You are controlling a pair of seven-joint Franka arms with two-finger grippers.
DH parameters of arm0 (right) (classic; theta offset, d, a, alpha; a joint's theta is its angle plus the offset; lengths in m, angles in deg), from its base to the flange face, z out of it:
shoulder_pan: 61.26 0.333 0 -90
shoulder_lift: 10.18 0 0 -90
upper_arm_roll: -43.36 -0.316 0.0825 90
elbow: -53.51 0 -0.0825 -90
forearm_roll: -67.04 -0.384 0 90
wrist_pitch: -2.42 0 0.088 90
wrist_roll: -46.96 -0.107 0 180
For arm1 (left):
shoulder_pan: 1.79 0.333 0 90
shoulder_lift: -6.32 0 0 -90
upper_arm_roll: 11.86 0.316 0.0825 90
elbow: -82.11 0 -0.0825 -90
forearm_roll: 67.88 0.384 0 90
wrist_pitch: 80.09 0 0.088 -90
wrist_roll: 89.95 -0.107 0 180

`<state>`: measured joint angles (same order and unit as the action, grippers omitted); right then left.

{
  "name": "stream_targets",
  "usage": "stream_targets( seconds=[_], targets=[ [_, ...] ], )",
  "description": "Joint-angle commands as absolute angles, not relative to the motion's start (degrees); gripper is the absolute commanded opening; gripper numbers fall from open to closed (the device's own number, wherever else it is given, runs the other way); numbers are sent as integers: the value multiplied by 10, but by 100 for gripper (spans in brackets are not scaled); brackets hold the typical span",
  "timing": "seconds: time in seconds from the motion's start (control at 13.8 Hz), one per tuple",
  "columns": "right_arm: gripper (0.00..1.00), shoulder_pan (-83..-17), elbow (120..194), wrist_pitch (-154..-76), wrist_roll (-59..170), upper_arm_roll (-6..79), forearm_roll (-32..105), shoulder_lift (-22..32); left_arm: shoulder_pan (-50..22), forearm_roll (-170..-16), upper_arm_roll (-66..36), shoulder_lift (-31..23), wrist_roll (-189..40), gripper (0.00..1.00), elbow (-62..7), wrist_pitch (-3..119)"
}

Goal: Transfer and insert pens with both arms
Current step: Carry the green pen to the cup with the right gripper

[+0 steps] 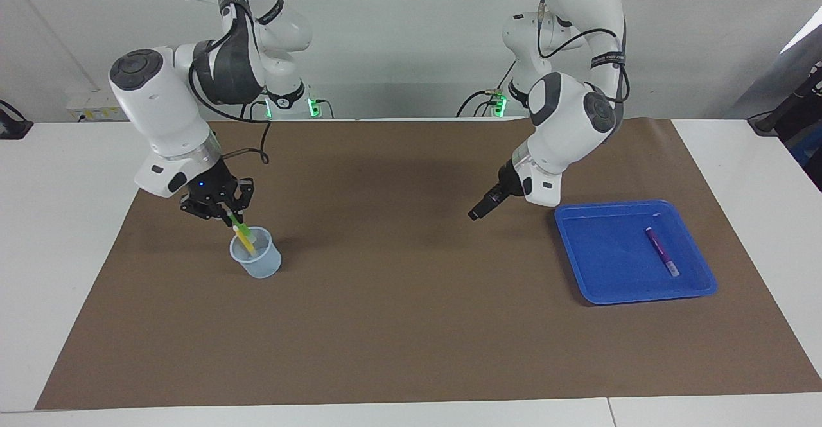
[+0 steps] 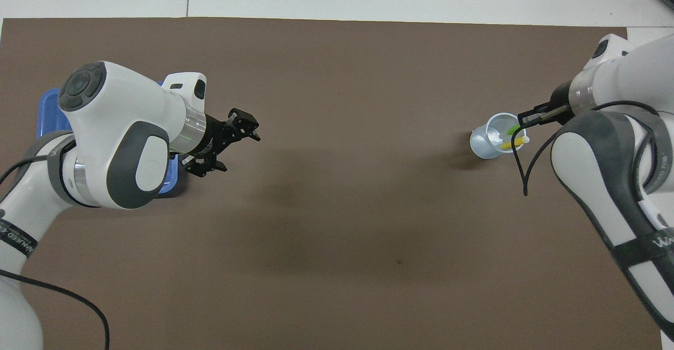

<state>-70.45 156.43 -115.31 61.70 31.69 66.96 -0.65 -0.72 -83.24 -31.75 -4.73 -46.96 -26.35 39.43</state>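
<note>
My right gripper is shut on the bright green pen. It hangs just above the pale blue cup, and the pen slants down with its lower end inside the rim. A yellow pen leans in the same cup. The purple pen lies in the blue tray toward the left arm's end of the table. My left gripper hangs open and holds nothing, over the mat beside the tray. In the overhead view the left arm hides the purple pen.
A brown mat covers most of the white table. In the overhead view only slivers of the tray show past the left arm. A black cable loops down from the right wrist beside the cup.
</note>
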Motion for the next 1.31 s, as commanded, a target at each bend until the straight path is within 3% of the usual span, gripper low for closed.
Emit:
stream_targets(
  seconds=[0.0, 0.07, 0.22, 0.36, 0.44, 0.73, 0.94, 1.23],
  targets=[
    [0, -713, 1598, -1192, 620, 310, 683, -9, 22, -802, -319, -34, -567, 100, -266, 374],
    [0, -715, 1605, -1203, 618, 310, 683, -4, 32, -800, -319, -34, -576, 100, -267, 375],
    [35, -718, 1609, -1213, 613, 310, 683, 0, 44, -761, -316, -34, -595, 100, -264, 371],
    [88, -719, 1608, -1208, 601, 309, 682, 0, 80, -735, -316, -40, -661, 100, -246, 359],
    [100, -719, 1605, -1203, 592, 309, 681, 0, 101, -733, -316, -41, -699, 100, -238, 351],
    [100, -716, 1578, -1142, 579, 308, 677, -15, 138, -650, -316, -65, -772, 100, -174, 312],
    [100, -715, 1556, -1083, 579, 308, 673, -39, 167, -619, -316, -71, -789, 100, -169, 324],
    [100, -715, 1541, -1010, 573, 309, 672, -89, 219, -586, -315, -127, -865, 100, -155, 371]
  ],
)
